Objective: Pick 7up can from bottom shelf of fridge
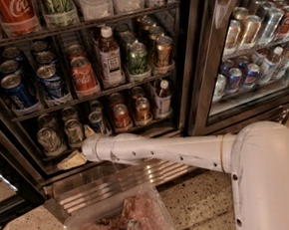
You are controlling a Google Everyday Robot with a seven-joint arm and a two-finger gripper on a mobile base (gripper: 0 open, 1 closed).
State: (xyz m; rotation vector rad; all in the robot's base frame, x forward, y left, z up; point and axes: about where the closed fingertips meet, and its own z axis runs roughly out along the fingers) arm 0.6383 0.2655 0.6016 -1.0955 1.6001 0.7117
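Observation:
The fridge (189,58) stands open with cans and bottles on wire racks. On the bottom shelf (135,129), at its left end, stand four pale silvery-green 7up cans, two at the front (49,139) and one behind each. More cans and a small bottle stand to their right. My white arm reaches in from the right. My gripper (70,160) is at the shelf's front edge, just below and slightly right of the left front 7up can. It holds nothing that I can see.
A ribbed steel base panel (115,185) runs under the shelf. A clear plastic bin (76,226) with a few cans sits on the floor in front. A second cooler (259,43) with a shut glass door stands at the right. The open door's edge (8,192) is at the left.

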